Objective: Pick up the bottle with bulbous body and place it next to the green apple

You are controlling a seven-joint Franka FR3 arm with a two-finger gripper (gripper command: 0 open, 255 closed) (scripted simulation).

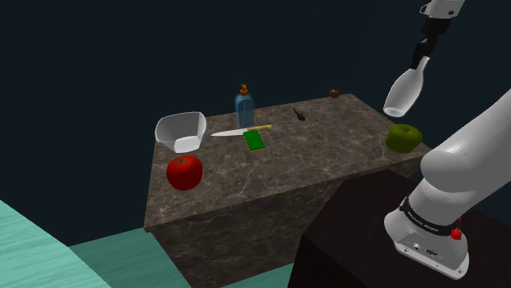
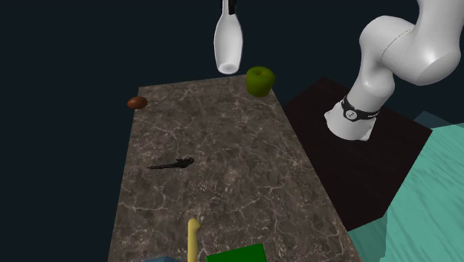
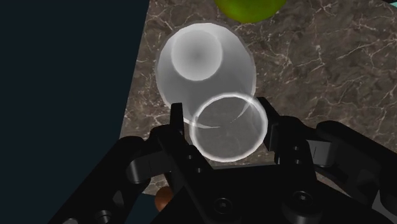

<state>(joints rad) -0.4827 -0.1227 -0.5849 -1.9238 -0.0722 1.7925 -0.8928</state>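
Hanging in the air by its neck, the white bottle (image 1: 404, 92) is clasped between the two fingers of the black gripper (image 1: 422, 51), its rounded body below them. It hovers over the dark veined table (image 1: 270, 176) near its edge, close above the green apple (image 1: 404, 137), touching neither.

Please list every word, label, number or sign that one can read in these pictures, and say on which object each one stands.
No text can be read.
Dark band low on the white arm: small white marks, too small to read.
White bottle, blue bottle, green apple: no label or print visible.
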